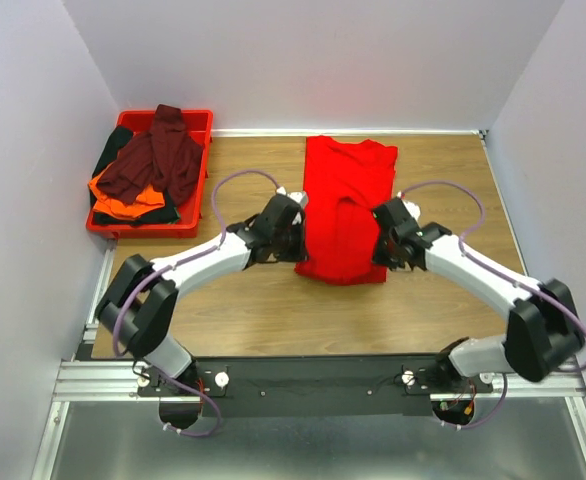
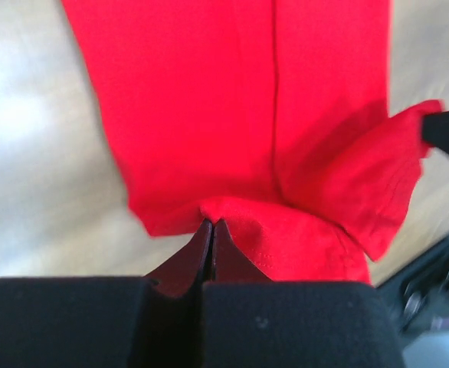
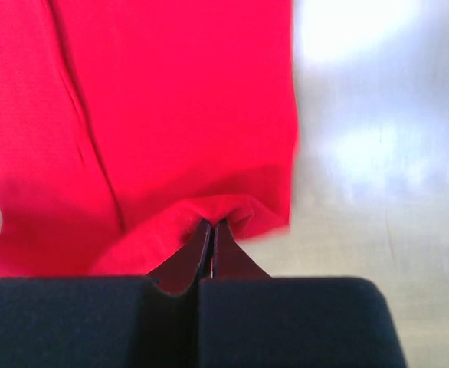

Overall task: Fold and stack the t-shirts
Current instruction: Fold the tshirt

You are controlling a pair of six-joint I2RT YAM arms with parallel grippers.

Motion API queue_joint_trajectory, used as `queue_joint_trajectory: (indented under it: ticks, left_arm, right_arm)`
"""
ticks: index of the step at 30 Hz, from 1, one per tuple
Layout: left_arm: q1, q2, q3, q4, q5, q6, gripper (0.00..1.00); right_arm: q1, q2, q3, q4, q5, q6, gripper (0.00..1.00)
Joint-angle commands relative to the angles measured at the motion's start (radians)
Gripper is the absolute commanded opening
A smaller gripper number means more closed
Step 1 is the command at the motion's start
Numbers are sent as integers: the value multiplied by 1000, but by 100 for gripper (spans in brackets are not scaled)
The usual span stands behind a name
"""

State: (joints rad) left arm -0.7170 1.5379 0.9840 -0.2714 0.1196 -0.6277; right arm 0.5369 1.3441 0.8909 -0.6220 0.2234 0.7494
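Both arms stretched inward, low over the tabletop (image 1: 253,300). The bright red t-shirt (image 1: 345,205) lay lengthwise at its middle. The left end effector (image 2: 211,224) pinched its left edge, and the right end effector (image 3: 211,224) pinched its right edge.

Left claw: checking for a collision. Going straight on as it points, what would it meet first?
The red shirt: the left claw is shut on its edge, and more of that cloth lies straight ahead.
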Motion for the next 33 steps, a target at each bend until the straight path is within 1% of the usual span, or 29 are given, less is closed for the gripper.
queue_joint_trajectory:
  ticks: [1,6,10,19,25,31,32,33]
  left_arm:
    - [40,112,125,41,-29,3,0]
    - [79,230,223,106,-47,-72,0]
    - [106,309,307,97,-69,-82,0]
    - [186,439,461,63,-89,-64,0]
    - [215,522,571,28,-84,-32,0]
    - [229,599,671,8,-48,3,0]
    - [229,608,682,9,-40,9,0]
    - [232,616,693,5,-35,14,8]
  right_arm:
    - [0,111,118,113,209,-42,0]
    - [-28,266,223,183,263,-65,0]
    - [-60,348,284,208,286,-79,0]
    - [-175,438,370,243,223,-105,0]
    - [-212,504,431,248,179,-122,0]
    - [-235,566,496,248,131,-127,0]
    - [-238,570,499,249,128,-127,5]
    - [-244,579,508,248,123,-130,9]
